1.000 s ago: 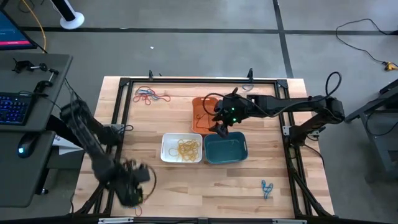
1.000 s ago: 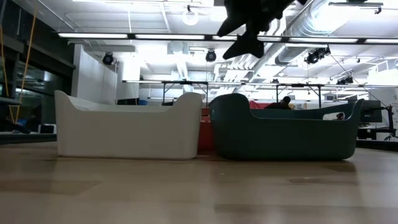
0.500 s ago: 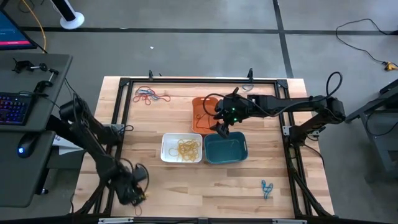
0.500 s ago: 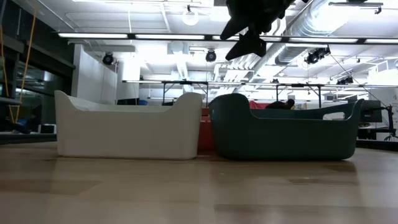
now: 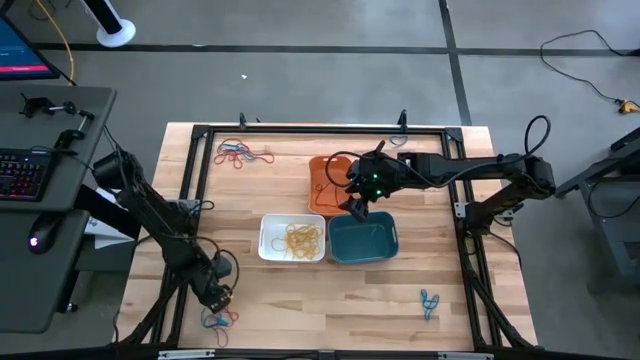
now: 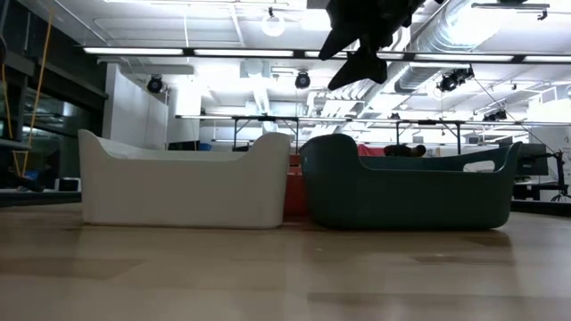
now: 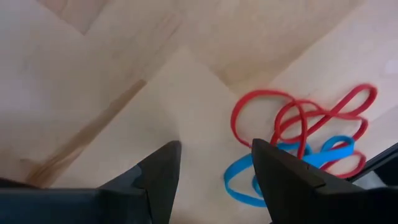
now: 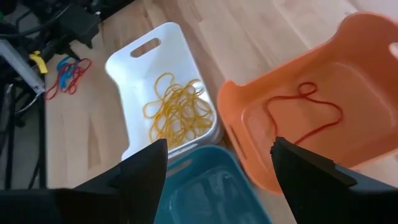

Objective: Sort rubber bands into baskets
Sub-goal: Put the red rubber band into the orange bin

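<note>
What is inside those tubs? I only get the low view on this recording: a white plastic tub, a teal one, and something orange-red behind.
Observer: The white plastic basket holds a heap of yellow rubber bands.
Operator: And the orange-red one?
Observer: The orange-red plastic basket holds one thin red rubber band.
Operator: Where is the left arm?
Observer: The left gripper is open at the table's near-left corner, beside a tangle of red and blue rubber bands.

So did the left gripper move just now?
Yes. In the high view the left gripper came down toward the table, now above the corner rubber bands.
</note>
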Available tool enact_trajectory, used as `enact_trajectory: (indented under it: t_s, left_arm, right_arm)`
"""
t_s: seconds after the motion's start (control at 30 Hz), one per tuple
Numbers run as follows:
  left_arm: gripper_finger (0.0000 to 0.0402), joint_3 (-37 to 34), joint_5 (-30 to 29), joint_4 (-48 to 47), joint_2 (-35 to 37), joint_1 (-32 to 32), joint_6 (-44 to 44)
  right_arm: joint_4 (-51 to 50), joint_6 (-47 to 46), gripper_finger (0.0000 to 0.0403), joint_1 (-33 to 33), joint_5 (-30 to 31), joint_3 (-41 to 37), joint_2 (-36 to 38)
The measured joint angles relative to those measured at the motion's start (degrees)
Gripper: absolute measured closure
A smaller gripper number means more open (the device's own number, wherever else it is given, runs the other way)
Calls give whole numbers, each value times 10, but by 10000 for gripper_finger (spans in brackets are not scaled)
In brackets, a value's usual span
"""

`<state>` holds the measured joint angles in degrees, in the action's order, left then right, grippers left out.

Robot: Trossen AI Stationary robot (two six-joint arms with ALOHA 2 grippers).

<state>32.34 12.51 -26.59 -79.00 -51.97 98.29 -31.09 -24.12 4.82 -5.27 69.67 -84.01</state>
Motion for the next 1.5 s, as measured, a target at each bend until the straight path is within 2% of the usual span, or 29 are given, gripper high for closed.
enact_trajectory:
  t_s: [0.2, 0.37, 0.47, 0.67, 0.83, 0.97, 1.23, 1.4, 1.5]
  left_arm:
    - [209, 3, -18, 6, 0, 2, 3]
    - [209, 9, -92, 21, -4, 4, 52]
    - [209, 11, -98, 13, -16, 3, 81]
    - [209, 20, -90, -5, -23, -2, 82]
    - [209, 60, -87, -108, -27, -4, 32]
    - [209, 77, -93, -142, -25, -5, -1]
    - [209, 78, -103, -76, -25, -16, -55]
    - [209, 77, -100, -108, -35, -35, -60]
    - [209, 78, -98, -92, -46, -41, -69]
  right_arm:
    - [0, 0, 128, 0, 18, 0, 0]
    - [0, 0, 128, 0, 36, 0, 0]
    - [0, 0, 128, 0, 37, 0, 0]
    - [0, 0, 128, 0, 37, 0, 0]
    - [0, 0, 128, 0, 37, 0, 0]
    - [0, 0, 128, 0, 41, 0, 0]
    - [0, 0, 128, 0, 47, 0, 0]
    - [0, 0, 128, 0, 47, 0, 0]
    - [-1, 0, 128, 0, 47, 0, 0]
